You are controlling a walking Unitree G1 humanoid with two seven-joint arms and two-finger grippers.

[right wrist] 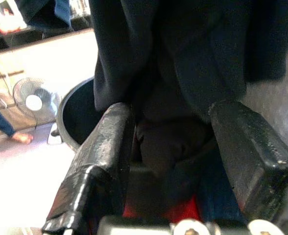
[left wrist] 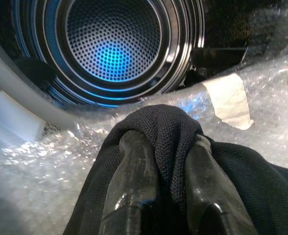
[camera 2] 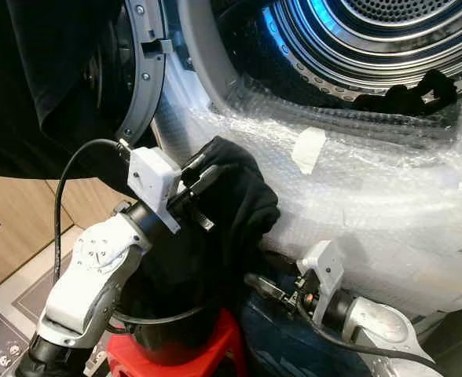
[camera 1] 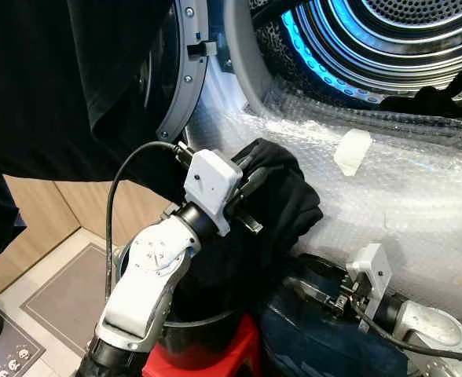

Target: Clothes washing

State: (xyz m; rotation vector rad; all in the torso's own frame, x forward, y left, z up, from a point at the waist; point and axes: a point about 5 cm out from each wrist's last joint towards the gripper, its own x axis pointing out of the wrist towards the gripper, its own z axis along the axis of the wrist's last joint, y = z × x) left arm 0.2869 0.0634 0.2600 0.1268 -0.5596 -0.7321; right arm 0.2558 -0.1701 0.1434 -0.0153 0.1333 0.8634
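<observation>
From the left eye view, the left tool (camera 1: pixel 247 200) is raised in front of the washing machine (camera 1: pixel 419 204), clenched on a black garment (camera 1: pixel 282 200) that bunches against the bubble wrap (camera 1: pixel 404 181) covering the machine's front, below the drum (camera 1: pixel 388 39). The rest of the cloth hangs down into a black bucket (camera 1: pixel 203 334) standing on a red stool (camera 1: pixel 239 349).

In the right eye view, the right tool (camera 2: pixel 266 287) sits low, beside a dark blue cloth (camera 2: pixel 282 342). More black clothing (camera 2: pixel 408 94) already lies on the drum's lip.

The left wrist view shows the garment pinched between both fingers (left wrist: pixel 129 181), with the drum opening ahead and above.

In the right wrist view the fingers (right wrist: pixel 102 161) are spread, grasping nothing, with dark cloth hanging between them above the bucket.

The likely trouble: the trailing cloth could drag on the bubble wrap or catch the bucket rim, tipping it, or the pinch could slip before the drum is reached.
</observation>
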